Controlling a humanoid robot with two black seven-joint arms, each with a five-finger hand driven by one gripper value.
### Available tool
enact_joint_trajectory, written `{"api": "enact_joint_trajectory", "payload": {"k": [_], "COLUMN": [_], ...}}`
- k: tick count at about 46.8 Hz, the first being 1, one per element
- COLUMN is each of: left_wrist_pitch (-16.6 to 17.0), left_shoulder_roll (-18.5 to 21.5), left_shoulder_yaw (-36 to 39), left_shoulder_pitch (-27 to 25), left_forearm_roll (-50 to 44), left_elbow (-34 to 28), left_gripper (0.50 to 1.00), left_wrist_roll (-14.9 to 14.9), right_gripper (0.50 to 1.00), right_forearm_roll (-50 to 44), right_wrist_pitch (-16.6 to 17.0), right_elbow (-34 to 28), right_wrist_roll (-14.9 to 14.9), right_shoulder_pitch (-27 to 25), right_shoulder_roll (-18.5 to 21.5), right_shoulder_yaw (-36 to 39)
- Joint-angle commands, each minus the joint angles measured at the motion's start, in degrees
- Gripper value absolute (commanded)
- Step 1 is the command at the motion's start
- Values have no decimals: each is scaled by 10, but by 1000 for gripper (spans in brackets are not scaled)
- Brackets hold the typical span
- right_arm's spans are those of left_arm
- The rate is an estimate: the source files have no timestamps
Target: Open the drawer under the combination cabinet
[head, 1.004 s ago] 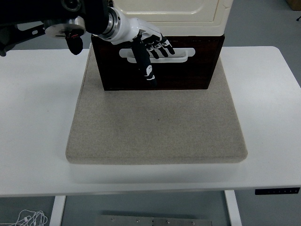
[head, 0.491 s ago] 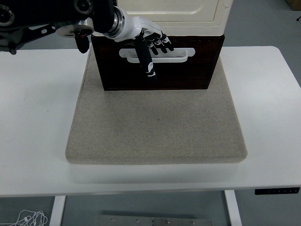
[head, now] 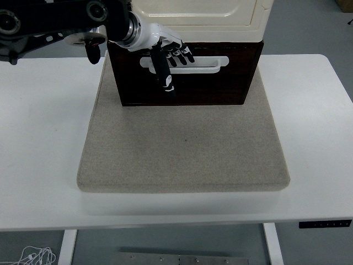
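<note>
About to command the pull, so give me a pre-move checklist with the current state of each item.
1. Left robot hand at the white slot handle of the dark brown wooden drawer: ok, fingers lie over the handle's left part.
2. Fingers actually hooked inside the slot: cannot tell.
3. Drawer flush under the cream cabinet, not yet pulled out: ok.
4. Grey felt mat in front of the drawer free of obstacles: ok.
5. Cabinet braced against sliding when pulled: cannot tell.
6. Right robot hand out of the way: ok, not in view.
</note>
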Motion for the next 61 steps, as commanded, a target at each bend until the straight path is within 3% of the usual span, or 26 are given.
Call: {"api": "enact_joint_trajectory", "payload": {"k": [1, 25, 37, 61], "left_wrist_pitch": [-1, -19, -66, -124], "left_shoulder_roll": [-1, -11, -9, 3], "left_shoulder_yaw": [1, 1, -2, -11], "left_shoulder_pitch": [1, 8, 4, -3], "left_forearm_roll": [0, 0, 0, -2], "left_elbow": [1, 5, 6, 2], "left_gripper": [1000, 1000, 1000, 1000], "left_wrist_roll": [0, -1, -2, -4], "right_gripper": [928, 928, 926, 928], "right_forearm_roll": [0, 0, 0, 0], "right_wrist_pitch": [0, 0, 0, 0], "right_elbow": [0, 0, 0, 0], "right_wrist_roll": [0, 0, 0, 0], "right_shoulder_pitch": [0, 0, 0, 0], "right_shoulder_roll": [0, 0, 0, 0], "right_shoulder_yaw": [1, 0, 0, 0]}}
